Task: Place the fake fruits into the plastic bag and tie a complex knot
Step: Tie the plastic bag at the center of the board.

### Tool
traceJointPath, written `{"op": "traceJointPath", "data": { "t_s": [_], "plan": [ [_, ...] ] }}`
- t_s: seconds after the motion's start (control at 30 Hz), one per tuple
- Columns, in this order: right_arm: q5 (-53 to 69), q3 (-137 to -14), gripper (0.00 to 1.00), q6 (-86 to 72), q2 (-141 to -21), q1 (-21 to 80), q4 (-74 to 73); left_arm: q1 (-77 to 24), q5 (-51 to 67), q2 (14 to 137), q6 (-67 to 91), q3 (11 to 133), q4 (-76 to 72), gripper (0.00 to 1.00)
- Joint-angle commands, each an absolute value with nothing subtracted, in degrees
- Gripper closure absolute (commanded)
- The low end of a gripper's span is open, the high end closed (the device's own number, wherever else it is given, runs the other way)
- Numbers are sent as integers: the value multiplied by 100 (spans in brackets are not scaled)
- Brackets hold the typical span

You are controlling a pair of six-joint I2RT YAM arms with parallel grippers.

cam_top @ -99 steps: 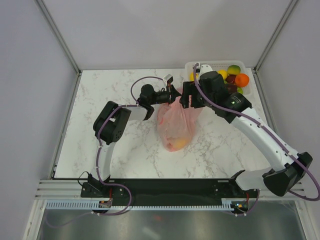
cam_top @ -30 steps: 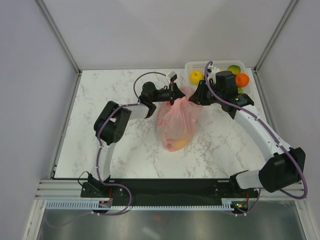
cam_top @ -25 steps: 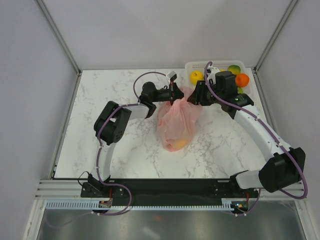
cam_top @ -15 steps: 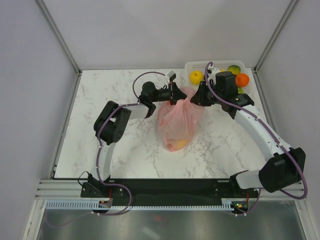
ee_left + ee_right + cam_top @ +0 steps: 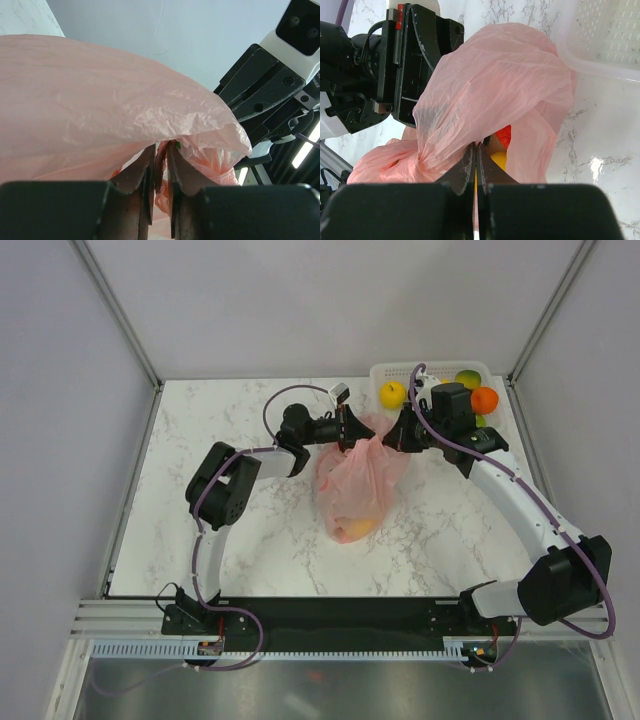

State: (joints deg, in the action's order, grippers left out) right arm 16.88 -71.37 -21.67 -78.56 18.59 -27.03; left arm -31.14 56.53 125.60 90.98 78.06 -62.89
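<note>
The white marble-veined tabletop (image 5: 220, 540) that I work over carries two things. A crinkly translucent pink plastic bag (image 5: 352, 495) lies bulging near its middle, lower end toward my bases. A white lattice plastic basket (image 5: 378, 372) sits in the far right corner, just beside the bag's upper end; I cannot tell whether they touch.

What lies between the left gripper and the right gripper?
The gathered top of the pink plastic bag, as the top external view shows.
</note>
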Motion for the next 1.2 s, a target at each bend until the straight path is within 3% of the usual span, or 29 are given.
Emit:
{"op": "traceJointPath", "data": {
  "t_s": [0.0, 0.33, 0.57, 0.77, 0.9, 1.17],
  "plan": [
    [1609, -7190, 100, -2127, -7743, 1890, -2681, -3041, 5607, 12041, 8772, 7691, -6408, 78],
    [1547, -7225, 100, -2127, -7717, 1890, -2663, -2655, 5695, 11505, 8253, 7216, -5915, 61],
    [1494, -7260, 100, -2127, -7761, 1890, -2663, -2409, 5748, 11066, 7911, 6830, -5590, 59],
    [1521, -7295, 100, -2127, -7796, 1890, -2663, -1960, 5835, 10144, 6561, 6495, -4124, 58],
    [1529, -7339, 100, -2118, -7822, 1890, -2672, -1881, 5906, 9713, 5618, 6574, -2650, 49],
    [1547, -7348, 100, -2118, -7831, 1890, -2689, -2074, 5555, 9527, 4711, 6767, -1530, 43]
  ]
}}
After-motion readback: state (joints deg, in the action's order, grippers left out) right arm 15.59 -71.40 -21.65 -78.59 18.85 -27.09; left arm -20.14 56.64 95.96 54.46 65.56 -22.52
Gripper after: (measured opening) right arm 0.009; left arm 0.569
